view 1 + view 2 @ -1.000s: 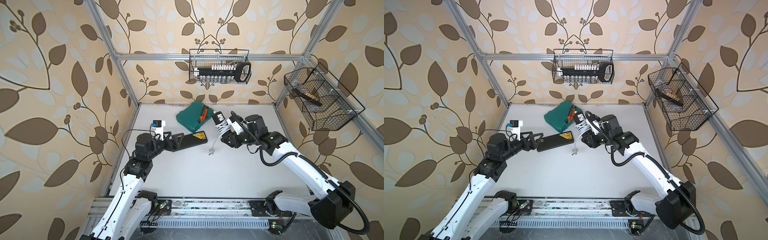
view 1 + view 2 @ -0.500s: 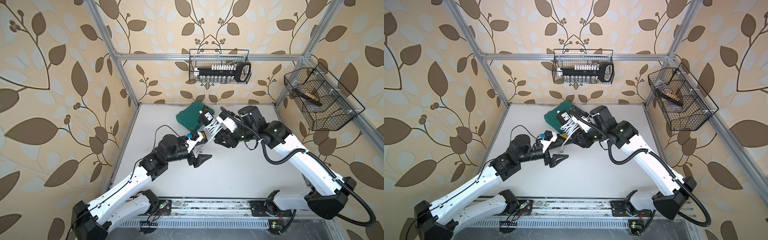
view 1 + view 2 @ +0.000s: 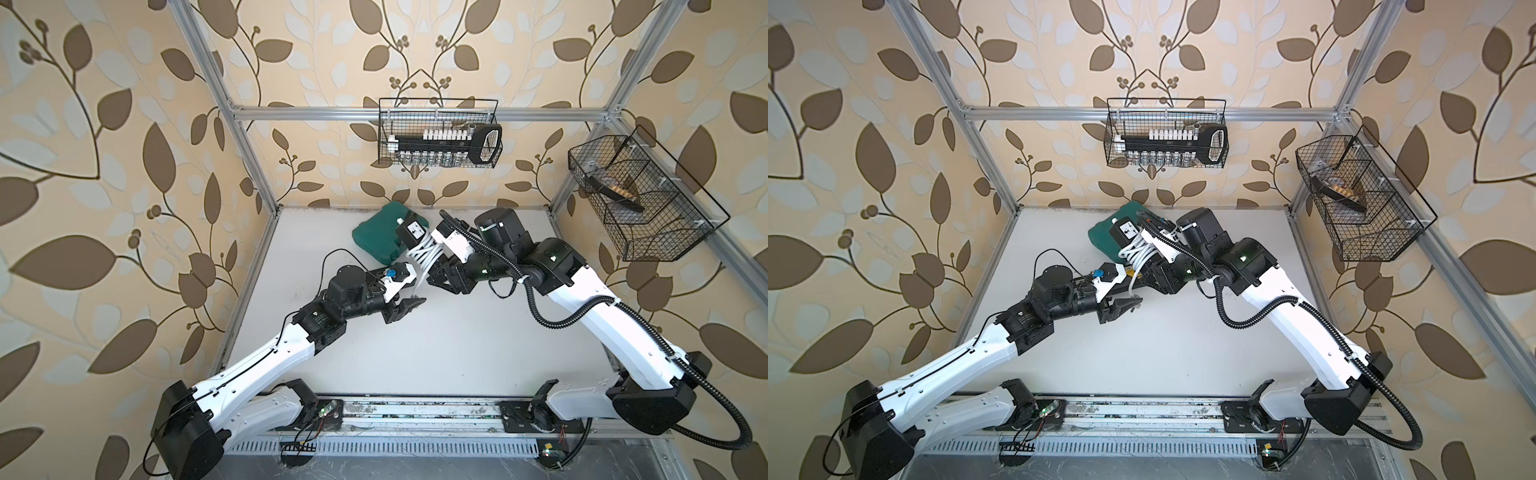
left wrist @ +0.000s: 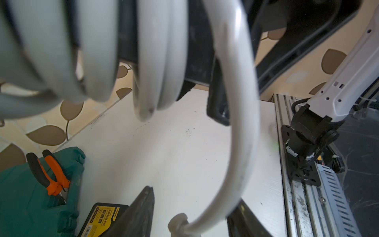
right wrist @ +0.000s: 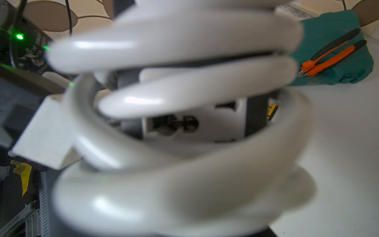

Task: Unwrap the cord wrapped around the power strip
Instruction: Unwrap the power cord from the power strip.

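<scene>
We are at the start of the unwinding. The power strip [image 3: 413, 230] hangs tilted above the back of the bench [image 3: 457, 340], clamped tight in the right gripper [image 3: 438, 272], with the cord [image 3: 422, 259] wound round it in several turns. The left gripper [image 3: 405, 306] sits below at the dangling plug [image 4: 178, 221], jaws part-way apart on either side; we cannot tell whether they pinch it. Next, we judge, comes a firm hold there, then circling the strip. The green case [image 3: 374, 241] crowds the back; the front lies open.
</scene>
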### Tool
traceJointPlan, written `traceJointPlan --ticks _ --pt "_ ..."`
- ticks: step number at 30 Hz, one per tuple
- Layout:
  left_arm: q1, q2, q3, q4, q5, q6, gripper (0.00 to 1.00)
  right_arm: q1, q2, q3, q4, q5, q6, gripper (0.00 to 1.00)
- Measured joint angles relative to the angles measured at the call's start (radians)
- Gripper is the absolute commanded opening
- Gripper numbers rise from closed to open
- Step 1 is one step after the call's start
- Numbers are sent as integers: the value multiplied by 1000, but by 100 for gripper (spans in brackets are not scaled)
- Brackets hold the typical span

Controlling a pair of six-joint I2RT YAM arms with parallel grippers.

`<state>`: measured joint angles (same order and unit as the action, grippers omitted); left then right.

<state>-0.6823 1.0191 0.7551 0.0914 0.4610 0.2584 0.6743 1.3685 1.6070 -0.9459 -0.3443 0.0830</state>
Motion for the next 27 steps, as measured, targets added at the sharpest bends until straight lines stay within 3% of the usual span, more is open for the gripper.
traceJointPlan --ticks 8,14,21,27 --pt "-6 9 0 29 -1 27 14 0 -2 -11 2 28 11 0" --pt "-6 -26 7 -25 -26 71 1 0 -23 -37 0 96 9 0" --pt "-6 -33 229 -328 -101 161 0 5 -45 -127 -26 207 -58 0" --pt "-9 -15 370 -512 -161 198 0 12 -58 -199 -32 207 -142 0"
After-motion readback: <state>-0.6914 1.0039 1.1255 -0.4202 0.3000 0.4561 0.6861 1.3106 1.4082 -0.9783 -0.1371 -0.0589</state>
